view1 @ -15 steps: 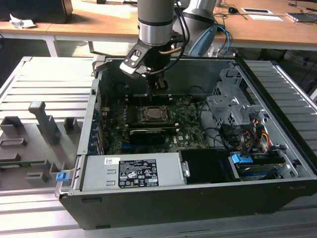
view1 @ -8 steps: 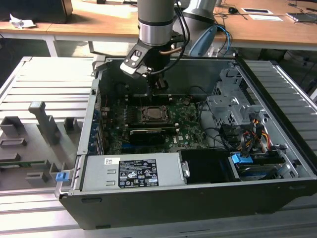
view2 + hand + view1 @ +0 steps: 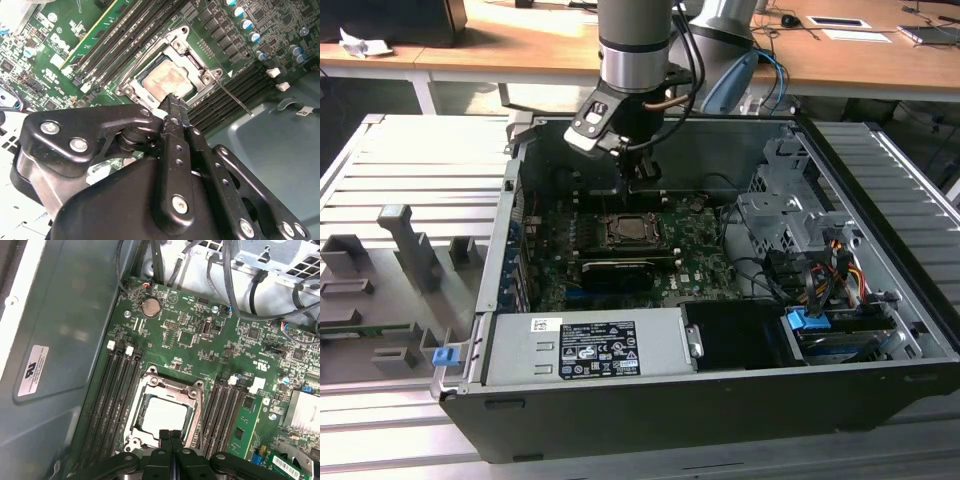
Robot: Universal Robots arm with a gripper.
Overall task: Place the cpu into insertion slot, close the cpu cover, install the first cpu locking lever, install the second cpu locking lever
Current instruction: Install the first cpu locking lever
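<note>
Centre of the exterior view: gripper (image 3: pixel 638 182) fingers pressed together, empty, above cover (image 3: pixel 170 387); chip (image 3: pixel 165 415) seated. Judgement: push 1 lever (image 3: pixel 234 100) squarely, sparing the chip.

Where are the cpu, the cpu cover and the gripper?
cpu (image 3: pixel 165 415): first wrist view, middle of its pale face.
cpu cover (image 3: pixel 175 387): first wrist view, on one frame bar.
gripper (image 3: pixel 170 433): first wrist view, between the jaws' tips.
</note>
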